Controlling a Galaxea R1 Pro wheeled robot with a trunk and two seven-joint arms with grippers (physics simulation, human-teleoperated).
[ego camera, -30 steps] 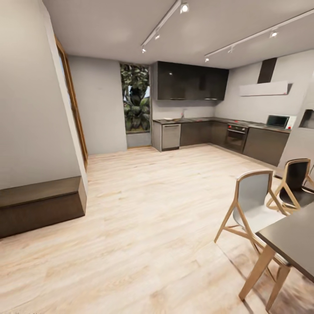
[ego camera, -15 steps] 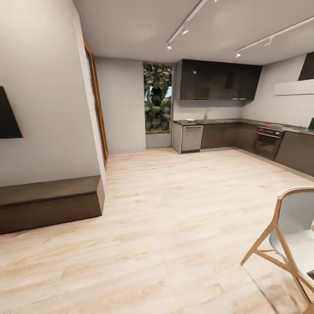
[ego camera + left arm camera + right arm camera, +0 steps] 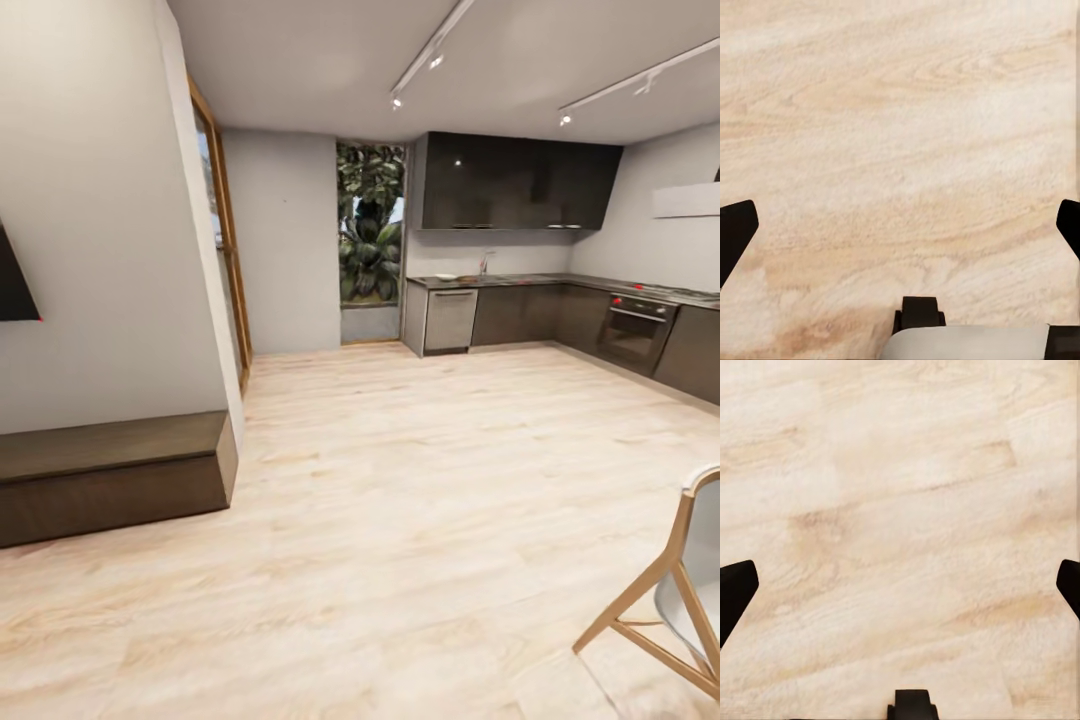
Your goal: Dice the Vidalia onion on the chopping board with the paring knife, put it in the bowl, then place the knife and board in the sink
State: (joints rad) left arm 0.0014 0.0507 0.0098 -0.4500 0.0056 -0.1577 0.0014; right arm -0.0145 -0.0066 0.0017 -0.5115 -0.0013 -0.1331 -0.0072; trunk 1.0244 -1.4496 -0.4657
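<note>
The approach to the far countertop (image 3: 520,282) is judged in hand; left gripper (image 3: 900,225) and right gripper (image 3: 900,585) are held wide over the wooden floor (image 3: 400,480), nothing gripped.

Head kitchenward; wrists floorward (shared floor (image 3: 400,520))

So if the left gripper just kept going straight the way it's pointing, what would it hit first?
Most likely the light wooden floor. The left gripper is open and holds nothing, and only floorboards lie ahead of it. How far off the floor is cannot be told.
</note>
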